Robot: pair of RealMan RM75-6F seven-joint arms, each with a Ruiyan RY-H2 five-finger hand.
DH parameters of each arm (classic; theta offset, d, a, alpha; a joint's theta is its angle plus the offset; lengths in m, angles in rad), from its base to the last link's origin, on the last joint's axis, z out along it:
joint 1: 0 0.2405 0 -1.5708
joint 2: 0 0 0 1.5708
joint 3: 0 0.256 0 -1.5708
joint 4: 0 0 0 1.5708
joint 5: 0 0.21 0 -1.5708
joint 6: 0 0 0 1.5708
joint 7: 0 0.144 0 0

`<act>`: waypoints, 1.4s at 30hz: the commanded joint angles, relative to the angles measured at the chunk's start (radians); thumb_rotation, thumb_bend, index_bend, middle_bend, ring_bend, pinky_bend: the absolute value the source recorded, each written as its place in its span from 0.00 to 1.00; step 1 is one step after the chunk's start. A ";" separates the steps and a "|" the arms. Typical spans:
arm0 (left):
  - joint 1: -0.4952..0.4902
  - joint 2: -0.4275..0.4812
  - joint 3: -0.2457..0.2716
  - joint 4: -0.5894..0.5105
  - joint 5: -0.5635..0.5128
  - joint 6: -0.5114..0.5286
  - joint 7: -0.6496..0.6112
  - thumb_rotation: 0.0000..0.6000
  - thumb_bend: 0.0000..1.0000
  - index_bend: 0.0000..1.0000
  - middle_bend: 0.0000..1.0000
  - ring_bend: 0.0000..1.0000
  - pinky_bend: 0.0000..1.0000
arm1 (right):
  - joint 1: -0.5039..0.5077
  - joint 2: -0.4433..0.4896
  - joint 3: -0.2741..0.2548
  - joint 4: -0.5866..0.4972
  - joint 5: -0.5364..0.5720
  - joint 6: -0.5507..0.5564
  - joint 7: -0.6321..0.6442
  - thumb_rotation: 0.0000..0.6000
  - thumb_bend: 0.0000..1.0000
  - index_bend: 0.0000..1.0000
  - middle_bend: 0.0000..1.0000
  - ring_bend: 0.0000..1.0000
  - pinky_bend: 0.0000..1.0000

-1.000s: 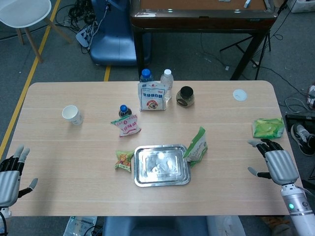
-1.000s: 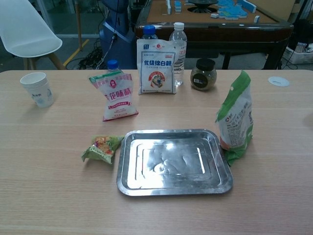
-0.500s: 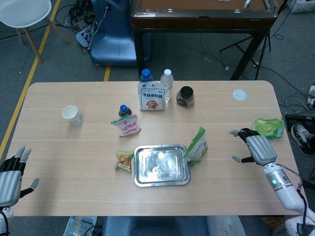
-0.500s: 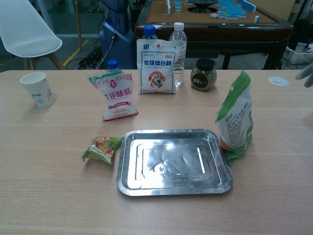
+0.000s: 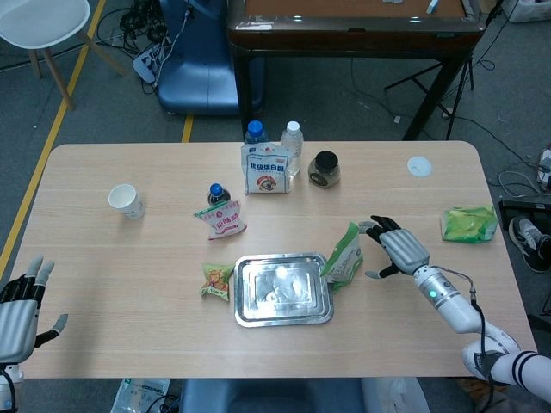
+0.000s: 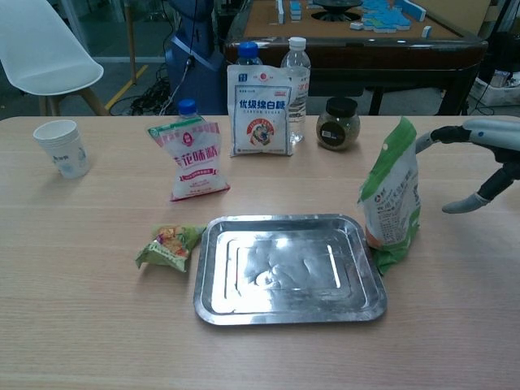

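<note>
1. From the head view, we see the right hand [image 5: 398, 249] with its fingers [image 5: 375, 229] spread and holding nothing, just beside the upright green bag [image 5: 344, 256], which leans against the right rim of the metal tray [image 5: 283, 318].
2. In the same view the left hand [image 5: 19, 311] hangs at the near left edge of the surface [image 5: 103, 284], fingers spread and holding nothing, well apart from the paper cup [image 5: 126, 200].
3. From the chest view, we see only the right hand's fingers [image 6: 470, 201], apart and not touching the green bag [image 6: 392, 191]; the tray [image 6: 284, 310] lies flat with a small snack packet [image 6: 172, 244] just beside its left rim.
</note>
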 commanded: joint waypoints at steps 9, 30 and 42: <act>-0.005 0.002 -0.001 -0.012 0.003 -0.003 0.015 1.00 0.23 0.02 0.01 0.12 0.13 | 0.000 -0.085 -0.068 0.144 -0.069 0.105 0.149 1.00 0.00 0.21 0.21 0.03 0.00; -0.008 -0.006 0.006 0.003 -0.002 -0.022 -0.001 1.00 0.23 0.02 0.01 0.12 0.13 | -0.196 -0.087 -0.115 0.142 -0.010 0.338 0.156 1.00 0.00 0.24 0.28 0.08 0.00; -0.018 -0.007 0.010 0.001 0.008 -0.036 -0.003 1.00 0.23 0.02 0.01 0.12 0.13 | -0.150 -0.200 -0.102 0.279 0.009 0.227 0.252 1.00 0.00 0.22 0.16 0.05 0.00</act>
